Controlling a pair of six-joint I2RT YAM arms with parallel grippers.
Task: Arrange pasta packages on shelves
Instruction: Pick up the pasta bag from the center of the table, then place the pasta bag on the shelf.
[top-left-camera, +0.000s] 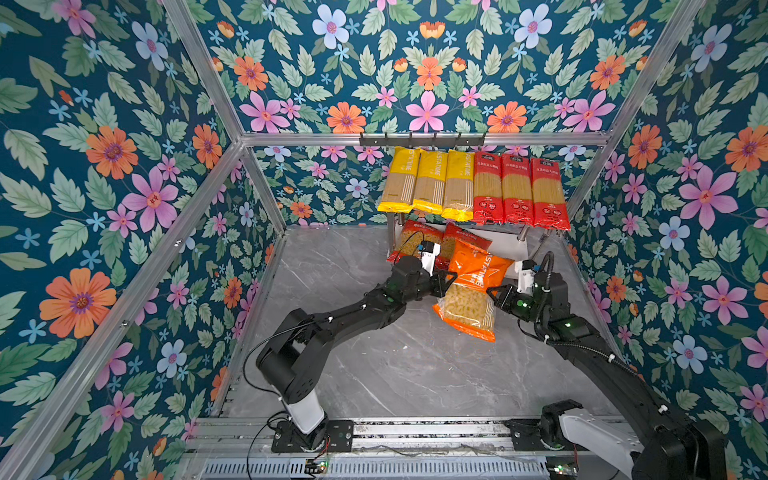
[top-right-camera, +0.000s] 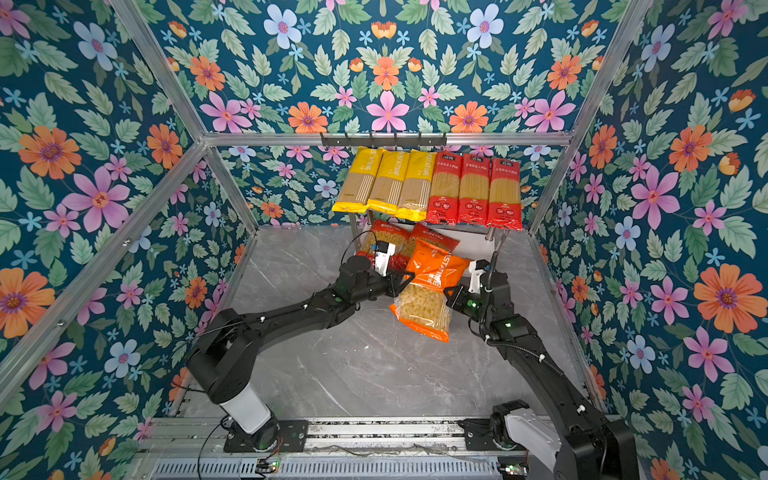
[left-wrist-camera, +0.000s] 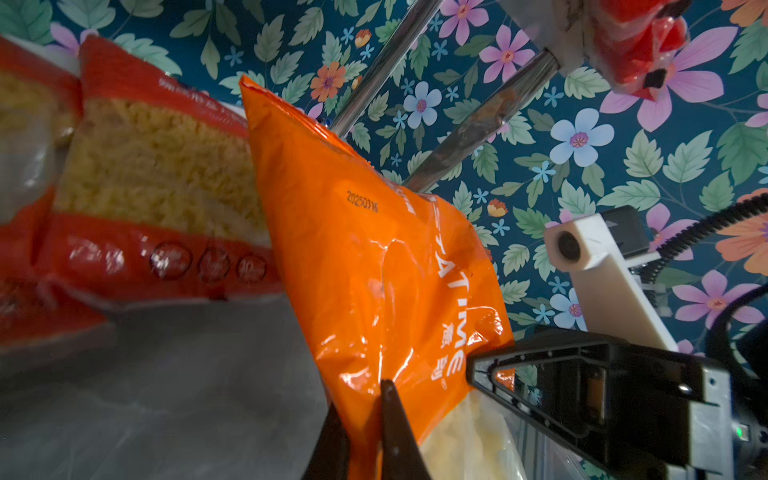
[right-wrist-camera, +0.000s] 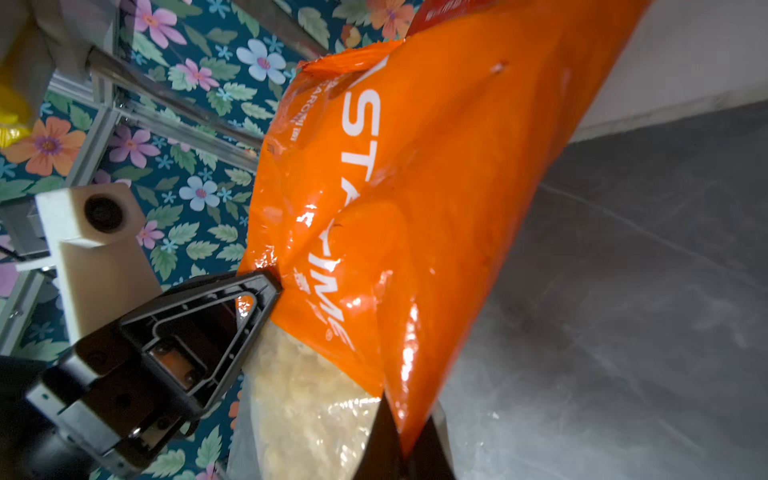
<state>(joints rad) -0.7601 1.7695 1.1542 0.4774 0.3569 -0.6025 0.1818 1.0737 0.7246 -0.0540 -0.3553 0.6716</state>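
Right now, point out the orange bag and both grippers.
orange bag (top-left-camera: 478, 266): a top view, printed upper part.
left gripper (top-left-camera: 451, 279): a top view, between fingertips.
right gripper (top-left-camera: 494, 294): a top view, between fingertips.

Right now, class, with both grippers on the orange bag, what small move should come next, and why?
Probably carry the orange bag forward onto the bare end of the lower shelf. The left gripper and right gripper are shut on its opposite edges, and two red bags already fill the shelf's other end.
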